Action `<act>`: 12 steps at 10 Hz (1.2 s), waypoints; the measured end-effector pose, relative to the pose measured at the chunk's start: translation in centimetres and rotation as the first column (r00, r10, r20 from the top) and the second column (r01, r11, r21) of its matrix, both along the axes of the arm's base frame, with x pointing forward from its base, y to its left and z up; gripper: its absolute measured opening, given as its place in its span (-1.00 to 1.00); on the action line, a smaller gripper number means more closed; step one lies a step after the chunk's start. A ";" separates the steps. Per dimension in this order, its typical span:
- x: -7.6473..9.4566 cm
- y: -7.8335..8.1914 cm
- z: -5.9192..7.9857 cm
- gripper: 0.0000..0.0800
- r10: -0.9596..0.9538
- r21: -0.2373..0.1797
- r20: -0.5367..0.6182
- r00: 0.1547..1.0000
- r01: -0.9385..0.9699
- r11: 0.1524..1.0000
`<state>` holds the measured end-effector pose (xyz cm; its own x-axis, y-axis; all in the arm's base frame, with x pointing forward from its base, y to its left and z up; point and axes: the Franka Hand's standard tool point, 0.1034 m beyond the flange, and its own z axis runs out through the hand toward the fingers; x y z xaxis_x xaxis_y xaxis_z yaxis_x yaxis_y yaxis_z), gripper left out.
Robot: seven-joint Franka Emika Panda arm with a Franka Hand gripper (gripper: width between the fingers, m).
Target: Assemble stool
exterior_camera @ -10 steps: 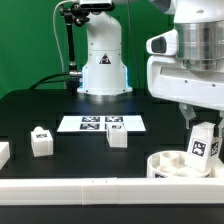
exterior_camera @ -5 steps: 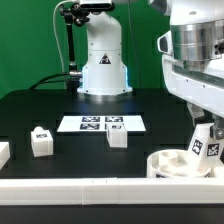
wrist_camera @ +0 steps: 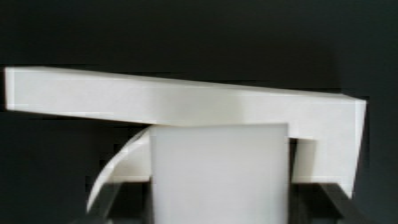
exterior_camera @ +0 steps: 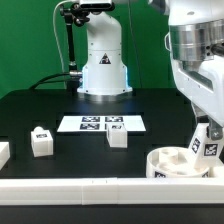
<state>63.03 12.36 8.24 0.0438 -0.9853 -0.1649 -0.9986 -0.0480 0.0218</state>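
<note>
My gripper [exterior_camera: 205, 132] is shut on a white stool leg [exterior_camera: 205, 146] with a black-and-white tag. It holds the leg tilted over the far right side of the round white seat [exterior_camera: 176, 163], which lies at the front right; I cannot tell if the leg touches it. In the wrist view the leg [wrist_camera: 215, 170] fills the space between my dark fingers [wrist_camera: 111, 198], and the seat's curved edge [wrist_camera: 125, 160] shows beside it. Two more legs lie loose on the black table, one at the exterior view's left [exterior_camera: 41, 141] and one in the middle [exterior_camera: 118, 137].
The marker board [exterior_camera: 100, 124] lies flat behind the middle leg. A long white border rail [exterior_camera: 90, 186] runs along the front edge, and its corner shows in the wrist view [wrist_camera: 178, 95]. A white part [exterior_camera: 3, 152] sits at the far left edge. The robot base [exterior_camera: 103, 70] stands at the back.
My gripper has turned in place with the leg in it. The loose legs and the seat have not moved.
</note>
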 end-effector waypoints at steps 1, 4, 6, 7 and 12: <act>0.0 0.0 0.0 0.12 0.008 0.000 0.001 1.000 -0.008 1.000; 0.0 0.1 0.0 0.57 0.018 0.000 0.002 1.000 -0.018 1.000; -0.5 0.6 0.4 0.62 0.110 -0.011 -0.030 0.993 -0.111 0.994; -0.3 1.1 1.0 0.62 0.164 -0.017 -0.034 0.986 -0.164 0.986; -0.3 0.0 3.0 0.62 0.185 0.014 -0.020 0.983 -0.185 0.983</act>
<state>62.77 12.40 11.21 0.2214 -0.9584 -0.1799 -0.9718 -0.2321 0.0410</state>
